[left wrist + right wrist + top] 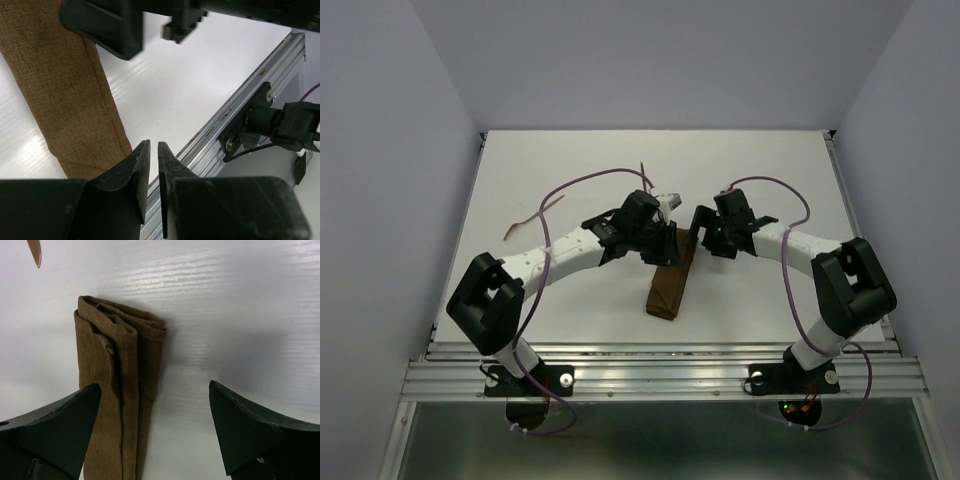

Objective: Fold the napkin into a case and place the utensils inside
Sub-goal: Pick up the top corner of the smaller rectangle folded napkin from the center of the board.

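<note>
Case (107,365) lies folded beneath right gripper (155,386), spread wide; left gripper (154,145) barely parted

**Top external.** I look down from above and behind the two arm bases (535,380) toward the far wall (660,60), far enough back to take in the whole white table (760,170).

**Left wrist.** I look from just behind the left gripper (152,150), low and close over the table, obliquely toward the aluminium rail (282,52) at its near edge.

**Right wrist.** I look almost straight down between the fingers of the right gripper (155,385), close above the surface.

All three views share the folded brown case (668,285). The right wrist shows one end of it, the left wrist its long side.
</note>
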Robot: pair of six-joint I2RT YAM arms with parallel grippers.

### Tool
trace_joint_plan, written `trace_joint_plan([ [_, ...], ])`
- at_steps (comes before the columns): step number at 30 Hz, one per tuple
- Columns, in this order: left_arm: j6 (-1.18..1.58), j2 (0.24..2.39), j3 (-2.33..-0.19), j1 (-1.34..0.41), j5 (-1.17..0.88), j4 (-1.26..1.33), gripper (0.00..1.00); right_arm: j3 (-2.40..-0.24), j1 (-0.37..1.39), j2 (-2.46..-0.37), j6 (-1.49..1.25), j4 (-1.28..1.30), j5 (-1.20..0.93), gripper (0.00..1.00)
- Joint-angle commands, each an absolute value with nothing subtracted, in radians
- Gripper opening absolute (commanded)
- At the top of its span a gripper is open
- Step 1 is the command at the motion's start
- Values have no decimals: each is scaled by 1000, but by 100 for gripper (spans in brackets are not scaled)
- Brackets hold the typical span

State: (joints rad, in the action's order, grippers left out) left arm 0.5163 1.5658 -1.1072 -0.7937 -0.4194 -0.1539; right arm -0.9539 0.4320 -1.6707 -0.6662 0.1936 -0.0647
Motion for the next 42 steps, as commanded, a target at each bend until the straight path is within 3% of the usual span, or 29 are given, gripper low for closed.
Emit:
trace_joint_plan([
  [1,506,1578,-1173,-788,-388,-179,25,-911,426,-1543,-664,209,-5,94],
  [8,514,1715,-1377,-788,-215,-339,47,-819,381,-1362,-686,304,155,93],
  [14,574,1905,-1580,-791,-89,-440,47,-772,246,-1284,-706,376,203,93],
  [25,571,2143,-1896,-864,181,-621,51,-744,236,-1264,-704,390,181,93],
  [37,575,2226,-1950,-884,221,-644,50,-756,236,-1279,-695,390,149,94],
  [42,572,2256,-1982,-890,224,-653,45,-746,236,-1270,-696,388,144,94],
])
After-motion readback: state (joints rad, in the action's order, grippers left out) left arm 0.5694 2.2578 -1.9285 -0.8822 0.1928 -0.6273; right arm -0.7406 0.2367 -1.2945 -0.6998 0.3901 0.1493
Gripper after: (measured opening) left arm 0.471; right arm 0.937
